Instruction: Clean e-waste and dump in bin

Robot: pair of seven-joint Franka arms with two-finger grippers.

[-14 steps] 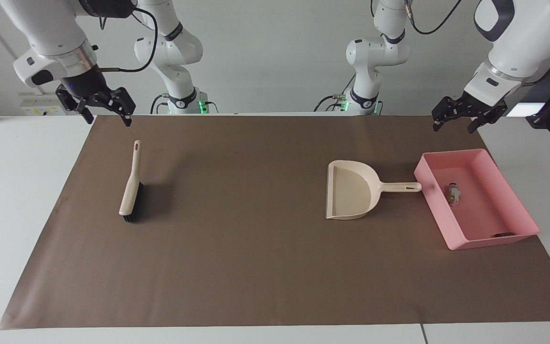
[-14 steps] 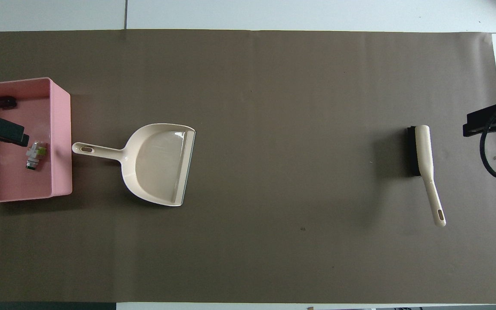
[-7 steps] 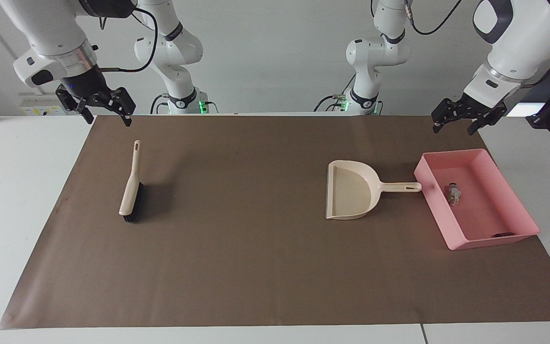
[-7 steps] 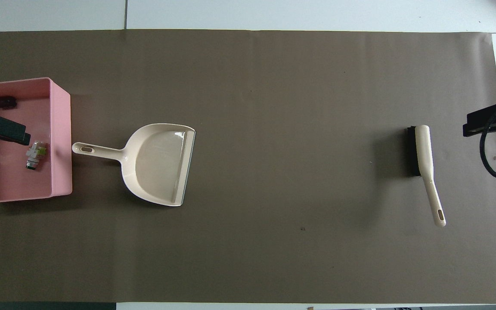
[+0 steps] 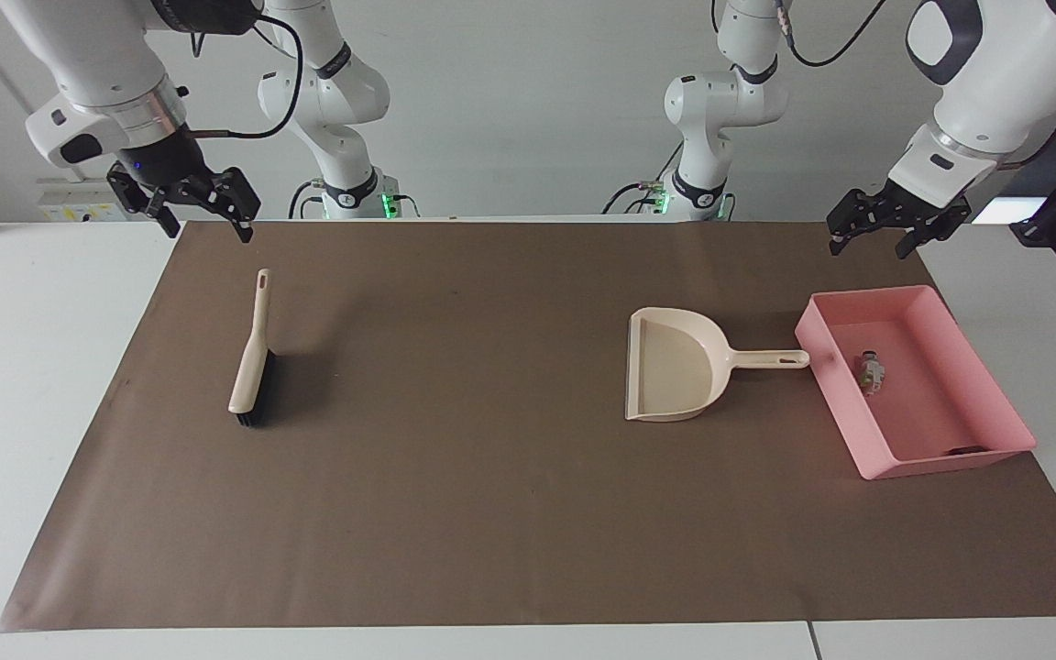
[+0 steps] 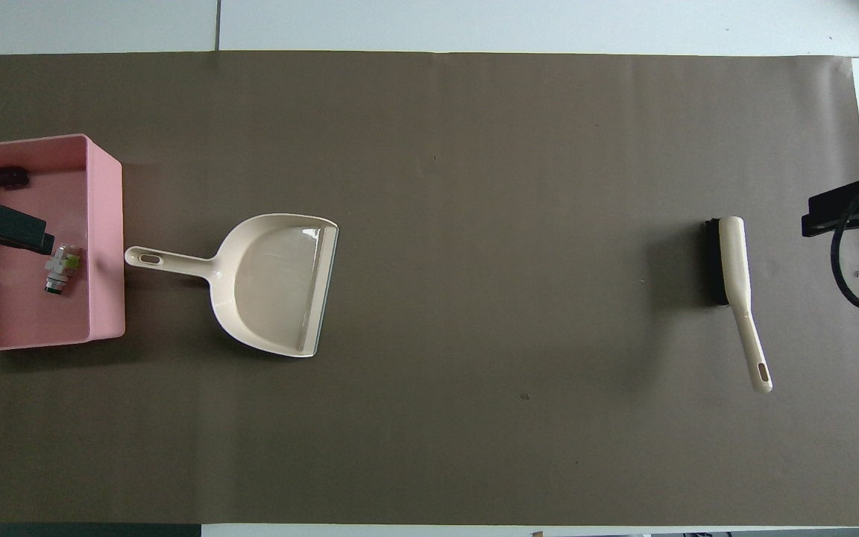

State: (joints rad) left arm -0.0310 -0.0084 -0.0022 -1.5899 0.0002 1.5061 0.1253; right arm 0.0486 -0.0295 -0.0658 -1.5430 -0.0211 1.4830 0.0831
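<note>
Both end effectors — left (image 5: 874, 229), right (image 5: 189, 203) — hang spread and empty; dropping, the left could clip the bin (image 5: 986, 367) rim below

A matt brown paper sheet (image 5: 491, 513) covers the smooth white table (image 5: 24, 385). The bin (image 5: 945, 316) looks like smooth pink plastic with a faint sheen. The dustpan (image 6: 273, 283) is glossy beige plastic, catching a highlight near its lip. The brush (image 5: 251, 362) has a smooth beige plastic handle and dark matt bristles. The e-waste (image 6: 60, 268) looks like white plastic.
</note>
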